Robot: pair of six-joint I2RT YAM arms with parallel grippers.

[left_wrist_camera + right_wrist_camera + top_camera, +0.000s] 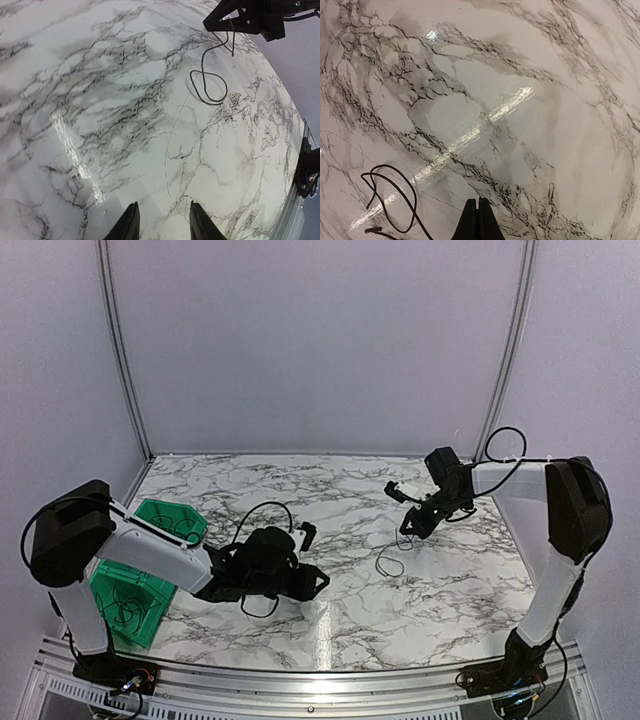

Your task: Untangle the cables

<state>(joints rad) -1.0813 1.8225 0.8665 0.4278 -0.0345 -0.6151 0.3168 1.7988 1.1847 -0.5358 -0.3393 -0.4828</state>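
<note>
Marble table (100, 100); right jaws pinch cable (202, 62)

We see a tabletop (100, 100) with a marble-look finish, smooth and glossy enough to throw back bright streaks of light. The thin black cable (202, 62) looks smooth, with a dull plastic sheath. The left tool (164, 214) and right tool (477, 205) have matt black plastic fingers. The green bin (150, 508) looks like plastic, and the near rail (320, 680) like brushed metal.
</note>
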